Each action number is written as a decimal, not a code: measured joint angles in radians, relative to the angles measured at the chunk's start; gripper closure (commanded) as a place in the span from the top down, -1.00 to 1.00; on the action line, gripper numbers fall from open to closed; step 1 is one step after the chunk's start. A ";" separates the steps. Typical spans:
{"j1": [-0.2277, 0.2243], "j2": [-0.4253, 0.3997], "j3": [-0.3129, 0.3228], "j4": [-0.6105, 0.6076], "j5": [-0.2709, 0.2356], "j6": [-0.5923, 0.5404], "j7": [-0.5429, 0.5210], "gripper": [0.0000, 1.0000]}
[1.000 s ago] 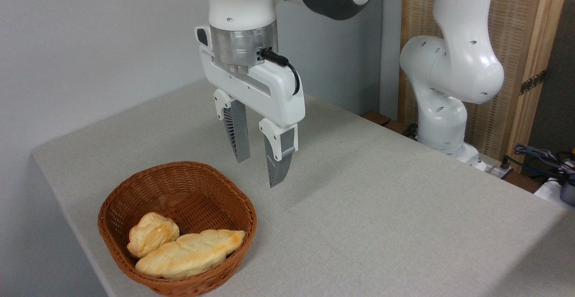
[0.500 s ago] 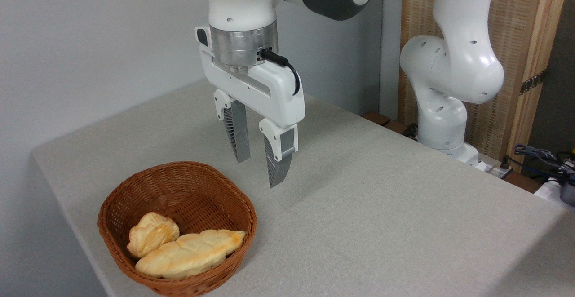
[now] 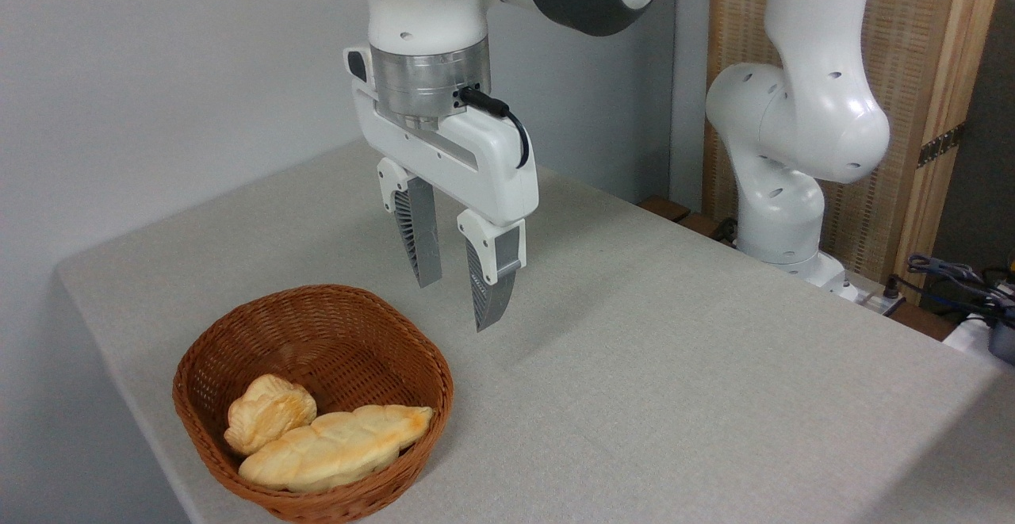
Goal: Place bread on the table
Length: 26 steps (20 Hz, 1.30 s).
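Right, here's the picture: the gripper (image 3: 458,302) hangs in the air above the table (image 3: 674,365), fingers pointing straight down, jaws apart with a clear gap between them and nothing held.

And the bread (image 3: 270,413)? It sits low in the wicker basket (image 3: 246,326), tucked against the basket's left inner wall, touching the longer braided loaf (image 3: 337,449) that lies just in front of it and to its right.

So the relation that matters: the bun lies down and to the left of the claw, nearer the camera, and below the basket's rim. The fingertips are beyond the rim on the far right side, over bare cloth rather than over the basket's opening. Reaching it looks like a sideways shift over the rim first, then a drop into the bowl.

The bun is roundish, with only a slight stretch running from lower left to upper right, so I'd judge finger alignment matters less than clearance. The tight spots are the braided loaf pressed along one flank and the woven wall on the other; a finger coming down off-centre could well land on the loaf or catch the wicker.

Nothing has been lifted out yet, by the look of things.
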 measured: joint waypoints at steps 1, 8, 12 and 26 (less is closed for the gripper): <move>0.000 0.001 0.000 0.000 0.000 0.000 0.000 1.00; -0.001 0.011 -0.001 0.000 0.000 0.001 0.000 1.00; -0.009 0.024 -0.005 0.000 0.000 0.030 -0.001 1.00; -0.027 0.150 -0.038 0.000 -0.181 0.354 -0.051 0.99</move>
